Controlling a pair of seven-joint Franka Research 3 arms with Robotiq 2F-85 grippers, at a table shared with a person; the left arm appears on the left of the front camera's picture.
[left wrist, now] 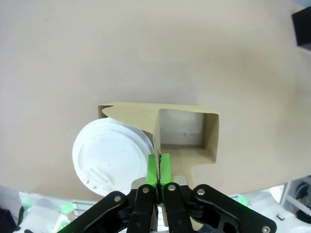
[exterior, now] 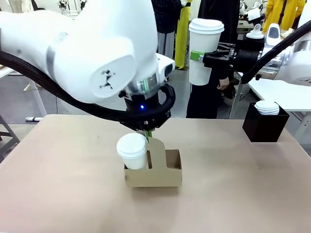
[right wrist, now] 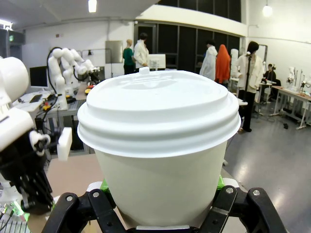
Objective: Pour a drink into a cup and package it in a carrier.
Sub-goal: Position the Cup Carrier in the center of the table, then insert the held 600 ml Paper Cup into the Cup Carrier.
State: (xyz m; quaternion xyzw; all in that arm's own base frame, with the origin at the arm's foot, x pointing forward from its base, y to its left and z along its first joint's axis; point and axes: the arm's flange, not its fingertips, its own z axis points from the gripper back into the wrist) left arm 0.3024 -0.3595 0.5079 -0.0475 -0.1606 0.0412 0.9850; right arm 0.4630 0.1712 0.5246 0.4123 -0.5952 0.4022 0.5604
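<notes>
One tan table [exterior: 63,194], lab [right wrist: 277,145], left gripper [left wrist: 159,167] pinching carrier handle [exterior: 156,154], right gripper [right wrist: 160,199] clasping lidded cup [exterior: 205,48].

Your left arm [exterior: 87,53] is glossy white and bulbous, with a black cable [exterior: 73,99] slung beneath and a blue light [exterior: 142,107] on its dark wrist. The left hand [left wrist: 158,164] and the right hand [exterior: 197,56] are black linkages with silver screws [left wrist: 197,191] and green pads [left wrist: 151,170].

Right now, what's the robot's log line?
left gripper: shut on carrier handle | right gripper: shut on raised cup | seated cup: in carrier
</notes>
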